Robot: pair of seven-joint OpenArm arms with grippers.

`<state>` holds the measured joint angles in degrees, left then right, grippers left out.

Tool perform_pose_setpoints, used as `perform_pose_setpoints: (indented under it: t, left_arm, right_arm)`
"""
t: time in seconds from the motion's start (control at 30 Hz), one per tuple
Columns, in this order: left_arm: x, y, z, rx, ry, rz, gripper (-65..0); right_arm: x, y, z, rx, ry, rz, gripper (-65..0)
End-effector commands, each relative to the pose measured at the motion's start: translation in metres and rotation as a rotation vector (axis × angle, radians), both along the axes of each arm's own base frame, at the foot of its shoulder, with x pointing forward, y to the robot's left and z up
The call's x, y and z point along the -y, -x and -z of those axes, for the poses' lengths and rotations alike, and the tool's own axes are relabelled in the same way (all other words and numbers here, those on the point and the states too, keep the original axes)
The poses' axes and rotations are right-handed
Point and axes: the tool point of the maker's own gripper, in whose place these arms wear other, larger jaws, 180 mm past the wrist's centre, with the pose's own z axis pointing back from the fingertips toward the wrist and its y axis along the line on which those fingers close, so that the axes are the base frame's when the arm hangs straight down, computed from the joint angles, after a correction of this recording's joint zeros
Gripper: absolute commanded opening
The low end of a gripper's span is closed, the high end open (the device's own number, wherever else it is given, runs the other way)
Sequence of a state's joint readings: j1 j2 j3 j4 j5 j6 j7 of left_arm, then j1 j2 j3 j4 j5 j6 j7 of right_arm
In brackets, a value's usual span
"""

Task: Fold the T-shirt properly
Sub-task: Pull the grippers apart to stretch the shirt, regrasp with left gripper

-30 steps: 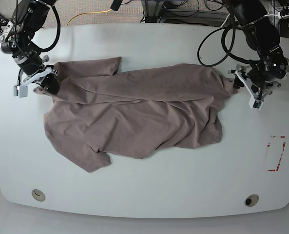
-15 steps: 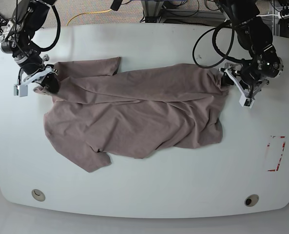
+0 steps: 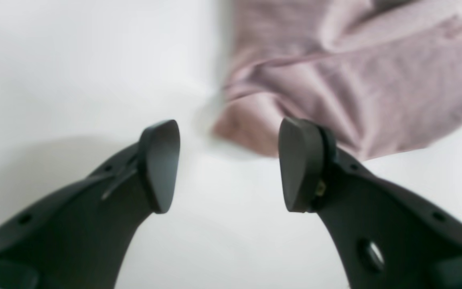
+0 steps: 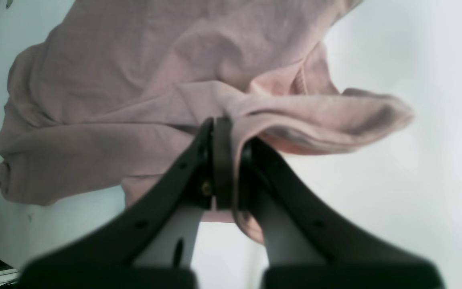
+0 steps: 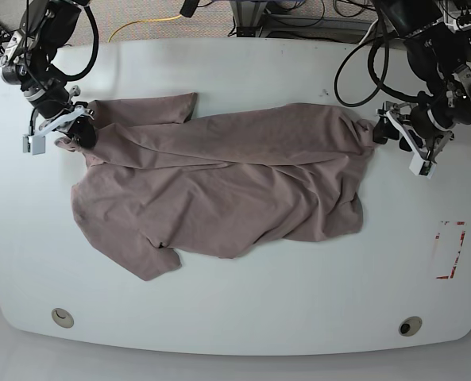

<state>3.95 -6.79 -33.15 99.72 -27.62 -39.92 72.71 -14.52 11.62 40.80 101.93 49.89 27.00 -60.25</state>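
Observation:
The T-shirt (image 5: 227, 186), plain mauve and wrinkled, lies spread across the white table (image 5: 243, 302). On the base view's left, my right gripper (image 5: 79, 132) is shut on a fold at the T-shirt's edge; in the right wrist view the fingers (image 4: 223, 160) pinch bunched cloth (image 4: 134, 80). My left gripper (image 5: 380, 131) stands open at the shirt's right end. In the left wrist view its tips (image 3: 229, 168) are wide apart with bare table between them, and a corner of the cloth (image 3: 335, 80) lies just beyond, partly behind the right fingertip (image 3: 297, 168).
A red-outlined rectangle (image 5: 449, 250) is marked on the table at the right. Two round holes (image 5: 61, 317) (image 5: 410, 326) sit near the front edge. Cables, one of them yellow (image 5: 144, 24), lie beyond the far edge.
My left gripper swung in toward the shirt's right end, then drew back a little to the right, still open. My right gripper kept its hold and stayed almost still.

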Motion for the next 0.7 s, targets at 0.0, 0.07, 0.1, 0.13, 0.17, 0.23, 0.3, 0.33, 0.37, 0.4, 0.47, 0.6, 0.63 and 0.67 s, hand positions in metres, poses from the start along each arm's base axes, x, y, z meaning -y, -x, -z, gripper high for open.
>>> perform_pose_setpoints:
  t: [0.0,0.07,0.1,0.13,0.17,0.23,0.3,0.33,0.37,0.4,0.47,0.6,0.63,0.67]
  left_arm:
    - [-0.002,-0.007,-0.01,0.033,-0.008,0.008,-29.0]
    - [-0.003,-0.004,-0.005,0.019,-0.001,0.0,-29.0]
    - [-0.004,-0.003,-0.002,0.01,0.008,-0.006,-29.0]
    - [-0.004,-0.003,0.001,0.002,0.015,-0.01,-29.0]
    - [-0.004,-0.001,0.007,-0.014,0.028,-0.014,-29.0]
    - [-0.001,-0.001,0.014,-0.021,0.052,-0.016,-29.0]
    - [-0.001,-0.003,0.015,-0.013,0.06,-0.018,-29.0]
    - [0.0,-0.001,0.016,-0.017,0.061,-0.018,-29.0]
    - [0.0,0.0,0.017,-0.022,0.065,-0.019,-29.0]
    - [0.0,0.0,0.019,-0.027,0.07,-0.02,-29.0]
    - [0.0,0.0,0.023,-0.036,0.081,-0.024,-29.0]
    - [0.009,0.002,0.032,-0.064,0.102,-0.004,-29.0]
    - [0.012,0.001,0.033,-0.067,0.104,0.004,-29.0]
    - [0.015,0.001,0.034,-0.069,0.107,0.012,-29.0]
  right_arm:
    - [0.004,-0.007,-0.015,0.056,0.009,0.0,-65.0]
    - [0.004,-0.007,-0.014,0.054,0.009,0.0,-65.0]
    - [0.004,-0.006,-0.014,0.053,0.009,0.0,-65.0]
    - [0.004,-0.006,-0.014,0.053,0.009,0.0,-65.0]
    - [0.004,-0.007,-0.015,0.056,0.009,0.0,-65.0]
    - [0.004,-0.009,-0.016,0.062,0.009,0.0,-65.0]
    - [0.003,-0.008,-0.015,0.058,0.008,-0.002,-65.0]
    - [0.003,-0.007,-0.015,0.055,0.008,-0.002,-65.0]
    - [0.003,-0.007,-0.014,0.054,0.008,-0.002,-65.0]
    - [0.003,-0.007,-0.014,0.054,0.008,-0.002,-65.0]
    - [0.003,-0.008,-0.015,0.057,0.008,-0.002,-65.0]
    - [0.003,-0.007,-0.014,0.054,0.008,-0.002,-65.0]
    - [0.003,-0.007,-0.014,0.054,0.008,-0.002,-65.0]
    - [0.003,-0.007,-0.014,0.054,0.008,-0.002,-65.0]
